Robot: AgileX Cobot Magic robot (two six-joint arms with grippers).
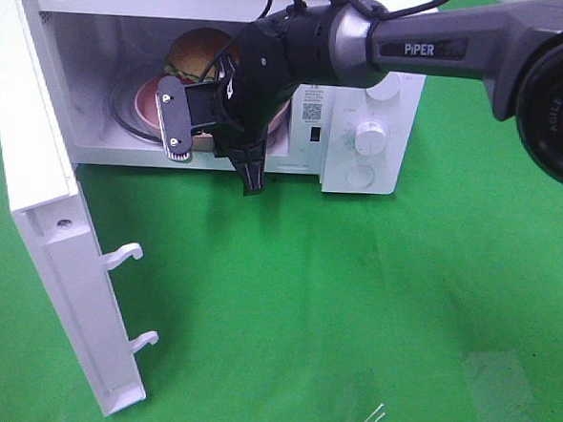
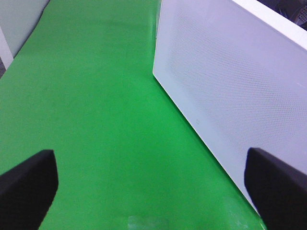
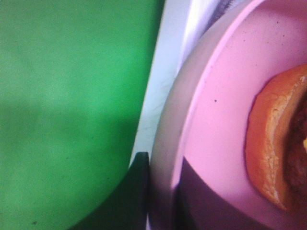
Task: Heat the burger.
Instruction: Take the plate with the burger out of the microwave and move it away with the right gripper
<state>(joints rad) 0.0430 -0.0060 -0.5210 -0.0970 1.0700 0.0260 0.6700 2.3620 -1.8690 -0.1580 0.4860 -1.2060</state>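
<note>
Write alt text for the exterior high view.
The burger sits on a pink plate inside an open white microwave. The right gripper reaches into the opening at the plate's rim, above a green table.

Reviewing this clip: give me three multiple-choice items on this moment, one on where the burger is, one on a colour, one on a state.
1. Where is the burger?
A. On the green cloth in front of the microwave
B. On the pink plate inside the microwave
C. On top of the microwave

2. What colour is the plate under the burger?
A. Pink
B. Blue
C. White

3. How does the microwave door stand?
A. Closed
B. Taken off and lying flat
C. Swung open to the left of the high view

Answers:
1. B, the high view shows the bun on the plate inside the microwave cavity.
2. A, the right wrist view shows a pink surface and rim under the bun.
3. C, the door stands wide with its latch hooks showing, while the right gripper reaches into the opening.
</note>
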